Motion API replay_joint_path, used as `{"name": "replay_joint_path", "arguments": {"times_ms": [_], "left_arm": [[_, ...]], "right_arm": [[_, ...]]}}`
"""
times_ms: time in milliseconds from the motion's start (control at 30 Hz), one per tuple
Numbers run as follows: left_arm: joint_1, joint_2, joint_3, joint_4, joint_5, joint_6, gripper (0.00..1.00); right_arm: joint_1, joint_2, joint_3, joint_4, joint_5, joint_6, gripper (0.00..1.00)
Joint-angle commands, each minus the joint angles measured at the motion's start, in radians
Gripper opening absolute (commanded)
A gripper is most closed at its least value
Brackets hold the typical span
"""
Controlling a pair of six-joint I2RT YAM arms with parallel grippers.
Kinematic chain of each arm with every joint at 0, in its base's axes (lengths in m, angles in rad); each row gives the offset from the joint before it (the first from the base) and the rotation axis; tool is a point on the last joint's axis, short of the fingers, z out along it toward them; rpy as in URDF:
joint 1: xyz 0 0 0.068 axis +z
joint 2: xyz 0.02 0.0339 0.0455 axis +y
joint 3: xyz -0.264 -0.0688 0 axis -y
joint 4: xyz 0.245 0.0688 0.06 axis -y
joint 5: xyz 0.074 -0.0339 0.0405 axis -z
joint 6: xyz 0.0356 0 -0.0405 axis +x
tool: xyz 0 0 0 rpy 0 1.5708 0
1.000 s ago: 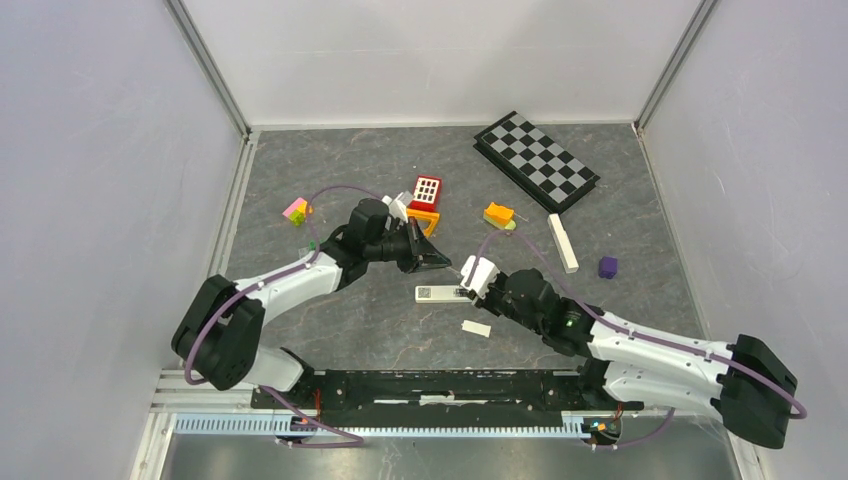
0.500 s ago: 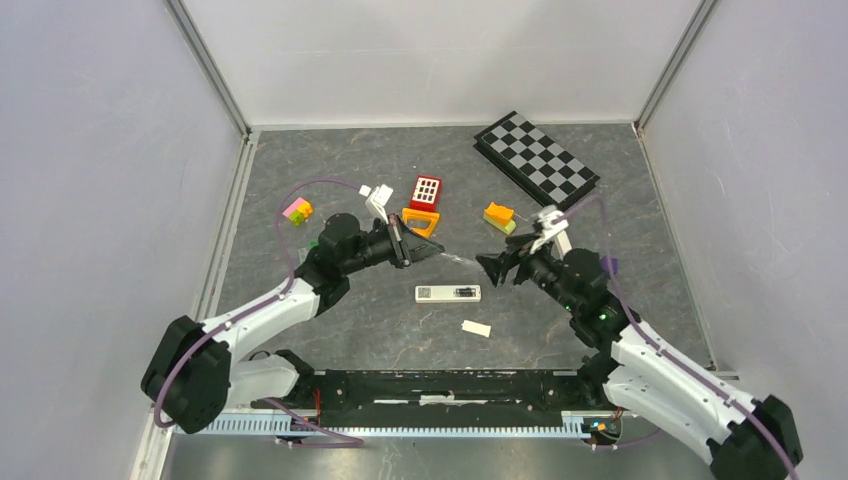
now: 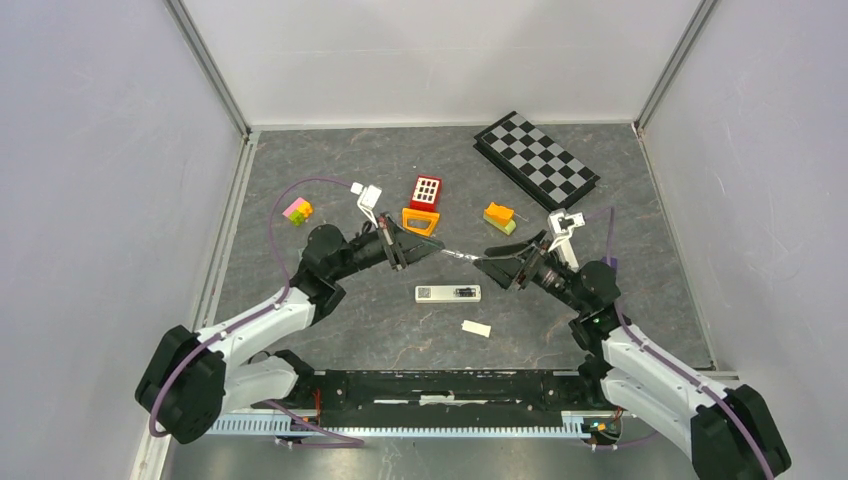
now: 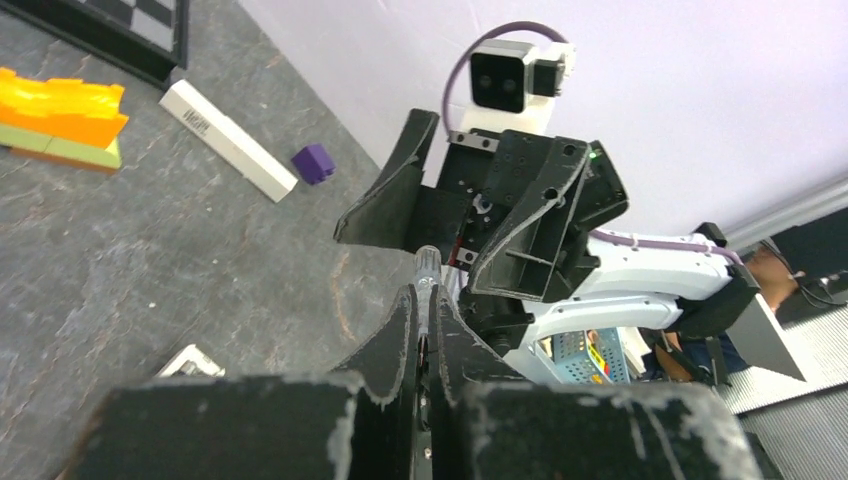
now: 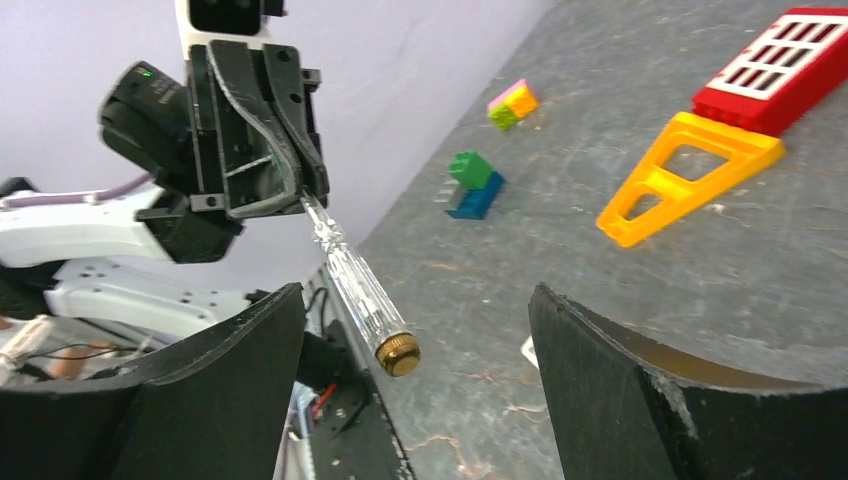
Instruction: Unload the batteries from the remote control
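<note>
The white remote (image 3: 448, 293) lies flat on the table with its dark battery bay open. I cannot make out the batteries in it one by one. My left gripper (image 3: 432, 253) is shut on a thin tool (image 3: 455, 256) with a clear handle and a brass end cap (image 5: 398, 354), and holds it in the air above the remote. The tool points at my right gripper (image 3: 487, 264), which is open. The tool's capped end lies between the right jaws without touching them (image 5: 417, 292). The left wrist view shows its fingers (image 4: 405, 330) pinching the tool.
A small white cover (image 3: 476, 328) lies in front of the remote. Behind it are a red block (image 3: 426, 190), an orange triangle (image 3: 421, 220), an orange-green block (image 3: 499, 216), a white bar (image 3: 562, 242), a checkerboard (image 3: 537, 160) and a pink-yellow block (image 3: 296, 210).
My right gripper rose and turned to face the left gripper. The left gripper drew back a little with the tool, whose end now lies between the right jaws.
</note>
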Motion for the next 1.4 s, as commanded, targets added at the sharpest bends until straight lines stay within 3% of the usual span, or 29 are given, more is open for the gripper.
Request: {"name": "replay_joint_path", "arguments": {"times_ms": [0, 167, 367, 500, 700, 800, 1100, 1267, 1367], "left_arm": [[-0.005, 0.019, -0.006, 0.186, 0.07, -0.069, 0.02], [-0.005, 0.056, 0.006, 0.255, 0.098, -0.112, 0.02], [-0.005, 0.09, 0.024, 0.291, 0.123, -0.143, 0.02], [-0.005, 0.106, 0.024, 0.325, 0.126, -0.166, 0.02], [-0.006, 0.12, 0.026, 0.349, 0.132, -0.171, 0.02], [-0.005, 0.123, 0.026, 0.357, 0.132, -0.174, 0.02], [-0.005, 0.125, 0.016, 0.363, 0.121, -0.17, 0.02], [-0.005, 0.127, 0.009, 0.366, 0.112, -0.168, 0.02], [-0.005, 0.126, 0.006, 0.366, 0.111, -0.169, 0.02]], "right_arm": [[-0.004, 0.05, 0.008, 0.199, -0.089, 0.114, 0.84], [-0.003, 0.118, 0.019, 0.298, -0.127, 0.179, 0.72], [-0.001, 0.138, 0.049, 0.345, -0.137, 0.186, 0.65], [0.004, 0.171, 0.052, 0.371, -0.14, 0.205, 0.53], [0.028, 0.195, 0.053, 0.401, -0.135, 0.208, 0.47], [0.029, 0.186, 0.049, 0.404, -0.116, 0.198, 0.37], [0.031, 0.199, 0.049, 0.41, -0.136, 0.205, 0.46], [0.03, 0.195, 0.056, 0.412, -0.138, 0.214, 0.39], [0.031, 0.197, 0.054, 0.412, -0.137, 0.226, 0.27]]}}
